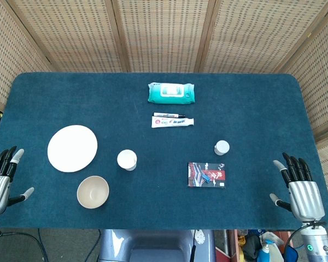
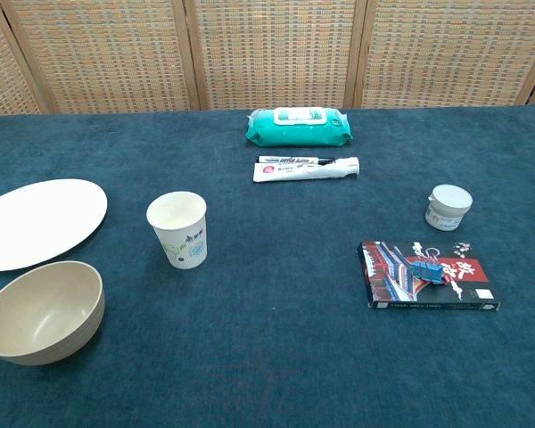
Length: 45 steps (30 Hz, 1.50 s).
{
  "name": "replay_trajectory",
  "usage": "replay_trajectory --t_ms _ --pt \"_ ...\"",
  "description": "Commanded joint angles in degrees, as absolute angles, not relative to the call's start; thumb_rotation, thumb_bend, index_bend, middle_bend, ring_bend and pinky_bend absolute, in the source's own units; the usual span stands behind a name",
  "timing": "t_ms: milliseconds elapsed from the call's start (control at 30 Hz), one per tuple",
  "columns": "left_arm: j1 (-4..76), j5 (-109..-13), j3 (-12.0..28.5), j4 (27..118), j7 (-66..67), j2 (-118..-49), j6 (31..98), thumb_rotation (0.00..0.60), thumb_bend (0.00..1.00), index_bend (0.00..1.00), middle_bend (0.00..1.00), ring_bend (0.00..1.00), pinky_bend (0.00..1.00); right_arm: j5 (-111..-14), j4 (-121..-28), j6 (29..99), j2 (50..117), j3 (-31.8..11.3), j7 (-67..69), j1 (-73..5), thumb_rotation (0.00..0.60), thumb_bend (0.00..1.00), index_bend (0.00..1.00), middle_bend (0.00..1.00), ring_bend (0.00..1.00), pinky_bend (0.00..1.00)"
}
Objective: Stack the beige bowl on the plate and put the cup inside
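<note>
Open cloth around a loose left-hand cluster

The plate (image 1: 72, 148), beige bowl (image 1: 93, 191) and cup (image 1: 127, 159) stand apart with bare bench (image 1: 153, 218) between them; the left hand (image 1: 1, 177) has nothing between it and them. The right hand (image 1: 300, 188) faces the dark box (image 1: 206, 174) and small jar (image 1: 222, 147); wipes pack (image 1: 171, 93) and tube (image 1: 173, 121) crowd the far middle.

Print shows on the cup (image 2: 177, 228), the tube (image 2: 307, 168) and the dark booklet (image 2: 428, 275), but none of it is sharp enough to read.
</note>
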<state>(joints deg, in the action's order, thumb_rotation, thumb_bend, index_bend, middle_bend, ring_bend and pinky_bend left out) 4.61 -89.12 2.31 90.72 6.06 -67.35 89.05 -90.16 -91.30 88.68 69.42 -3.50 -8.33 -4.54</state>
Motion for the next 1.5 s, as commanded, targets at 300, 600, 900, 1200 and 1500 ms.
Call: replay_trajectory --t_ms 300,600,900,1200,1500 --pt "4.8 -89.3 2.2 90.6 6.4 -67.7 88.8 0.600 0.00 0.00 0.00 0.00 0.00 -90.9 -91.9 88.8 69.3 -3.5 -7.5 -4.8 0.600 0.13 0.12 0.00 0.00 0.00" --pt "5.2 -89.8 1.9 90.5 6.4 -68.0 88.2 0.600 0.00 0.00 0.00 0.00 0.00 -90.6 -91.0 88.8 70.1 -3.7 -7.9 -4.8 0.600 0.13 0.12 0.00 0.00 0.00" --pt "5.1 -90.3 1.7 91.0 6.6 -67.9 88.5 0.600 0.00 0.00 0.00 0.00 0.00 -90.5 -91.5 88.3 70.1 -3.7 -8.3 -5.1 0.600 0.13 0.12 0.00 0.00 0.00" --pt "5.0 -92.8 0.7 92.4 6.7 -67.7 89.2 0.600 0.00 0.09 0.00 0.00 0.00 -90.2 -90.7 88.6 70.2 -4.0 -7.4 -5.0 0.600 0.13 0.12 0.00 0.00 0.00" --pt "5.1 -99.5 -3.9 93.4 6.5 -67.6 88.1 0.600 0.11 0.32 0.00 0.00 0.00 -90.3 -90.9 88.6 70.1 -3.9 -7.6 -4.9 0.600 0.13 0.12 0.00 0.00 0.00"
